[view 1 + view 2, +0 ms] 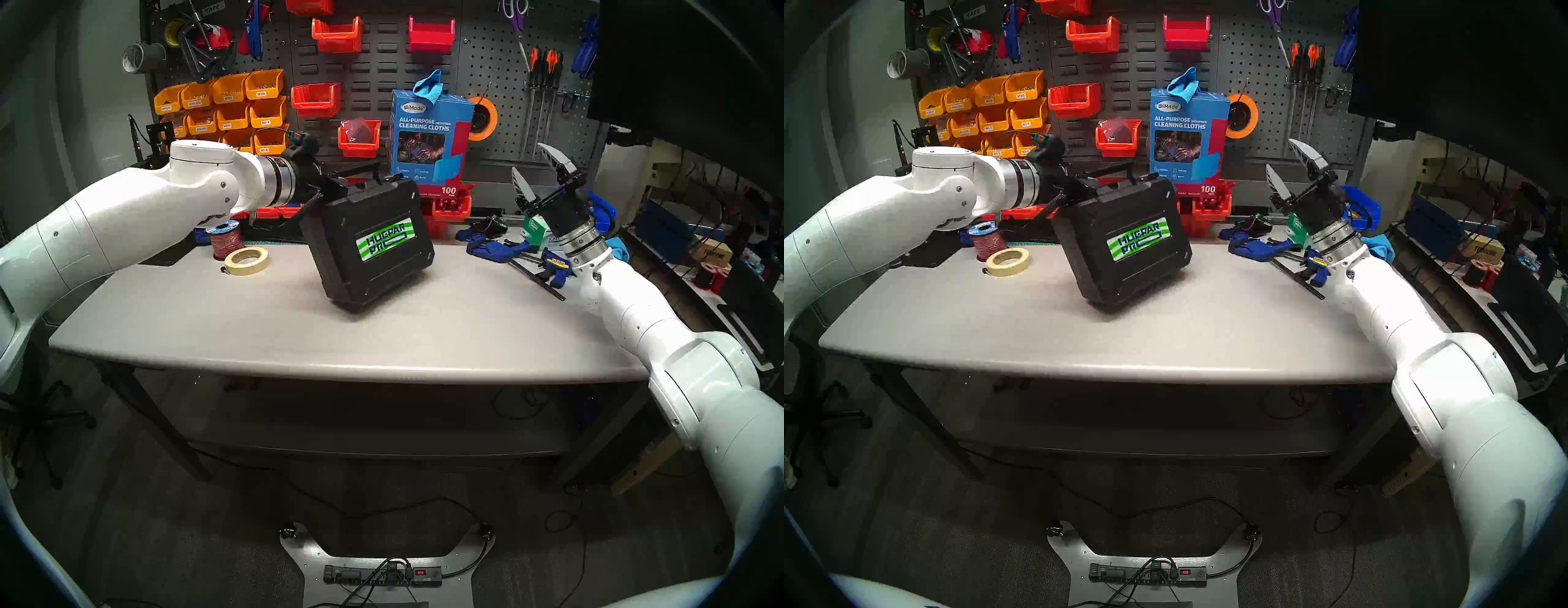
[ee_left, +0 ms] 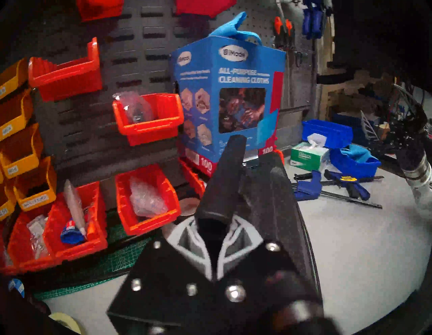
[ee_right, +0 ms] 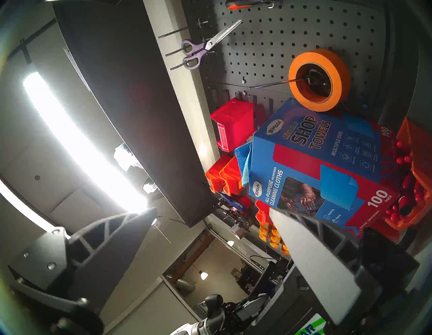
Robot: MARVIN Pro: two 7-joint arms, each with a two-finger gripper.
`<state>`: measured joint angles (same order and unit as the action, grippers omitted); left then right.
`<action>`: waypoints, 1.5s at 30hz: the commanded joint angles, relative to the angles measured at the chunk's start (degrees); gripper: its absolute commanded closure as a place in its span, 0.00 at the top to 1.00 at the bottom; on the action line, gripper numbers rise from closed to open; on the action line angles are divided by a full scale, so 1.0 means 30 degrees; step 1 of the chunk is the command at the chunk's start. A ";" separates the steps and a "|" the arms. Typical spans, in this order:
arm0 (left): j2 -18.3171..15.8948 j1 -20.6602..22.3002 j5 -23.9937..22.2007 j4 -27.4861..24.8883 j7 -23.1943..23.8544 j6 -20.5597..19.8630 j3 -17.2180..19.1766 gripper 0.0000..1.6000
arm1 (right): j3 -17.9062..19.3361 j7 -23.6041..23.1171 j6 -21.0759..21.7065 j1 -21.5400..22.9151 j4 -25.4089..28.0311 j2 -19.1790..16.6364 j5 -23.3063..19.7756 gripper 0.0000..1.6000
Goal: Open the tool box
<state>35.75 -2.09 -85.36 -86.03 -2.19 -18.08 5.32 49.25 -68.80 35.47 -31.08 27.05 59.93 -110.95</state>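
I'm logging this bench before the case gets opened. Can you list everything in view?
tool box: one, black, tilted at mid-table
table: one, grey
tape roll: one, cream, table's left
wire spool: one, red, behind the tape roll
cloths box: one, blue, upright at the back
bar clamps: at least two, blue, table's right
orange tape: one, hanging on the pegboard
wall bins: many, yellow and red
scissors: one, purple, on the pegboard
left tool: shut on the tool box's handle
right tool: open, raised, empty
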 commanded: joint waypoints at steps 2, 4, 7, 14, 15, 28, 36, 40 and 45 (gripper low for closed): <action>-0.0645 -0.2012 -0.1285 0.1169 -0.0962 -0.1057 -0.2111 0.00 | 0.0028 -0.0013 -0.0009 0.0196 0.0097 0.0007 0.0009 1.00; -0.0729 -0.2146 -0.1563 0.1407 -0.1266 -0.1074 -0.2492 0.00 | 0.0029 -0.0014 -0.0008 0.0192 0.0096 0.0008 0.0007 1.00; -0.0907 -0.2647 -0.2161 0.1677 -0.1740 -0.1339 -0.2994 0.00 | 0.0026 -0.0012 -0.0009 0.0198 0.0099 0.0007 0.0006 1.00; -0.1700 -0.3450 -0.3971 0.1179 -0.2811 -0.1767 -0.3386 0.00 | 0.0021 -0.0003 -0.0011 0.0213 0.0110 0.0001 0.0018 1.00; -0.1700 -0.3450 -0.3971 0.1179 -0.2811 -0.1767 -0.3386 0.00 | 0.0021 -0.0003 -0.0011 0.0213 0.0110 0.0001 0.0018 1.00; -0.3235 -0.3988 -0.6408 -0.2163 -0.3627 -0.1957 -0.3687 0.00 | 0.0027 -0.0006 -0.0009 0.0200 0.0104 0.0004 0.0008 1.00; -0.4163 -0.3680 -0.7780 -0.4544 -0.3794 -0.2105 -0.3531 0.00 | 0.0028 -0.0007 -0.0009 0.0198 0.0103 0.0005 0.0007 1.00; -0.4644 -0.3343 -0.8258 -0.5653 -0.4291 -0.1935 -0.3337 0.00 | 0.0026 -0.0006 -0.0010 0.0203 0.0106 0.0003 0.0011 1.00; -0.5028 -0.3092 -0.8697 -0.6652 -0.5592 -0.1604 -0.3229 0.00 | 0.0022 -0.0005 -0.0011 0.0211 0.0110 0.0001 0.0018 1.00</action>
<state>22.70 -8.42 -108.71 -100.26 -15.13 -20.30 -1.47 49.25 -68.79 35.47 -31.13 27.03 59.90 -110.97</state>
